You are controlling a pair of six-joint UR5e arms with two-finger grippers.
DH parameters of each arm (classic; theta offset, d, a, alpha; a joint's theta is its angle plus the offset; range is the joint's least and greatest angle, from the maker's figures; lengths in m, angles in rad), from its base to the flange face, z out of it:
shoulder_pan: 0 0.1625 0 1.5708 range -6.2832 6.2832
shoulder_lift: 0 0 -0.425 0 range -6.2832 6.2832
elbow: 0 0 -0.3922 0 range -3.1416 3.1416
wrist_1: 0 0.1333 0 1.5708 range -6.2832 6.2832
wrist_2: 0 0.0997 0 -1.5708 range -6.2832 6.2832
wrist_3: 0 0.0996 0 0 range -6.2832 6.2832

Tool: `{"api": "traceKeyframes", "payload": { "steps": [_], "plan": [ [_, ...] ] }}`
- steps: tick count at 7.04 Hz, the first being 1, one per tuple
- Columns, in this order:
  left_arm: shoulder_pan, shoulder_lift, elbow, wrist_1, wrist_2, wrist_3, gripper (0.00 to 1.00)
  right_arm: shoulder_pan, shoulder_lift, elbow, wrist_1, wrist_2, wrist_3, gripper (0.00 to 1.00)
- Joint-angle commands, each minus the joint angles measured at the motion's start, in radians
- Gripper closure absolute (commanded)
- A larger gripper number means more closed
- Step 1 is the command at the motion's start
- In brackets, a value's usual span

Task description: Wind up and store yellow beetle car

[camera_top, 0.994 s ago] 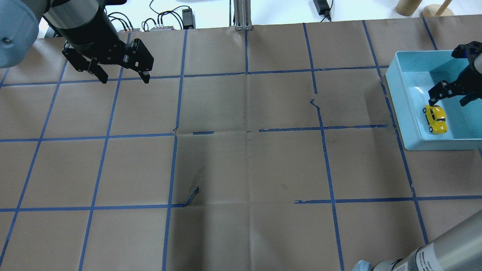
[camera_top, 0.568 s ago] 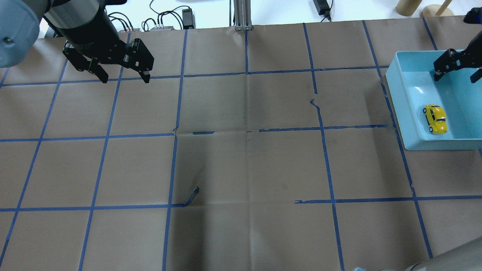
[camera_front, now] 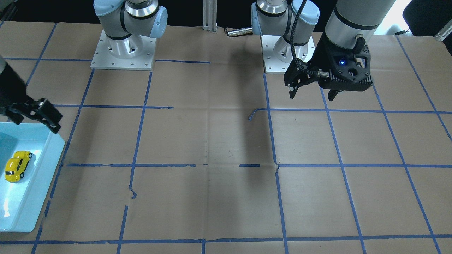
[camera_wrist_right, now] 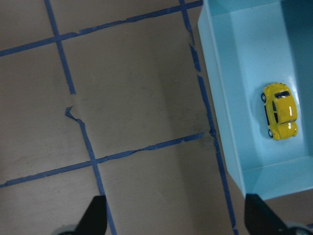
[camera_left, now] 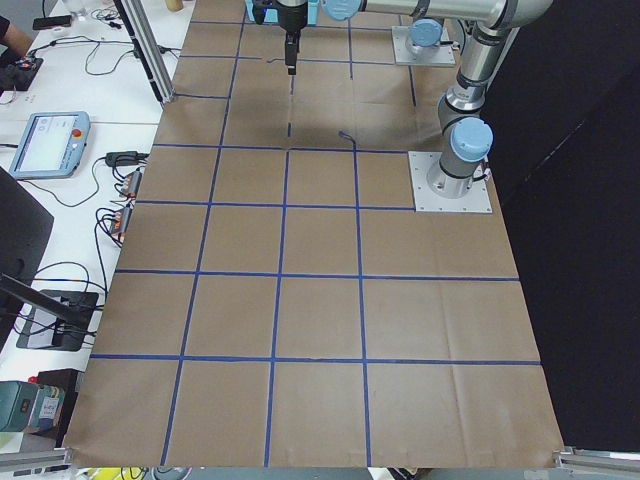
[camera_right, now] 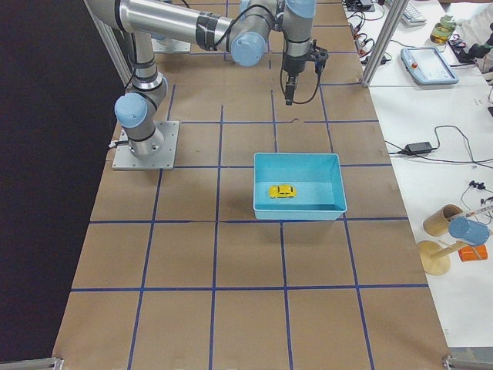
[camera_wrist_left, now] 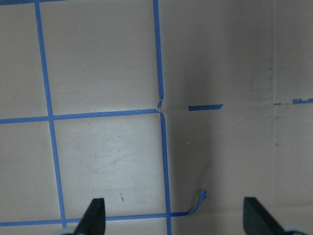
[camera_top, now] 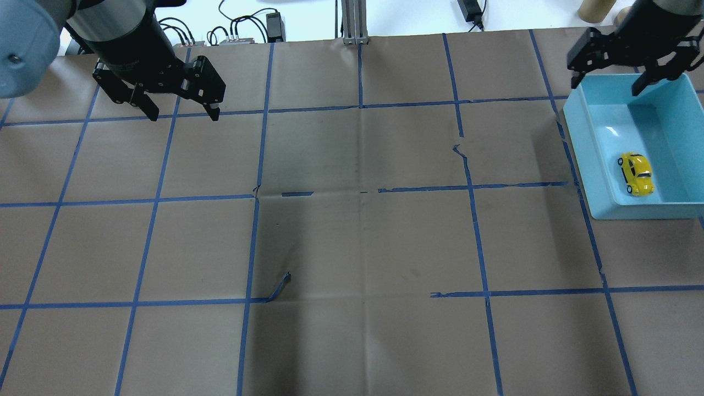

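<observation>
The yellow beetle car (camera_top: pixel 636 174) lies on its wheels inside a light blue bin (camera_top: pixel 582 148) at the table's right edge. It also shows in the front view (camera_front: pixel 17 165), the right side view (camera_right: pixel 283 191) and the right wrist view (camera_wrist_right: pixel 280 110). My right gripper (camera_top: pixel 606 86) is open and empty. It hangs high over the bin's far left corner, apart from the car. My left gripper (camera_top: pixel 179 113) is open and empty, high over the left of the table, far from the car.
Brown paper with a blue tape grid covers the table. A tape end curls up (camera_top: pixel 280 286) near the middle. Cables and a metal post (camera_top: pixel 355 22) lie past the far edge. Wooden pieces (camera_top: pixel 597 8) stand at the far right.
My right gripper has risen out of the bin and moved toward its far left corner, open. The car has stayed where it lay. The left arm has not moved.
</observation>
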Motion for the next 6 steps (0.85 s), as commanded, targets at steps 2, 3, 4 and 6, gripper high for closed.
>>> {"api": "traceKeyframes", "payload": {
  "steps": [2, 3, 4, 6],
  "plan": [
    [0.0, 0.001, 0.0, -0.001, 0.001, 0.0, 0.01, 0.209, -0.004, 0.005, 0.011, -0.002, 0.144, 0.0],
    [0.0, 0.001, 0.0, -0.001, 0.001, 0.0, 0.01, 0.238, -0.004, 0.005, 0.031, -0.001, 0.173, 0.0],
    [0.0, -0.002, 0.0, 0.001, 0.003, 0.0, 0.01, 0.265, -0.007, 0.003, 0.066, 0.001, 0.173, 0.0],
    [0.0, -0.002, 0.0, 0.001, 0.001, -0.001, 0.01, 0.272, -0.01, 0.006, 0.115, 0.01, 0.168, 0.0]
  ]
}}
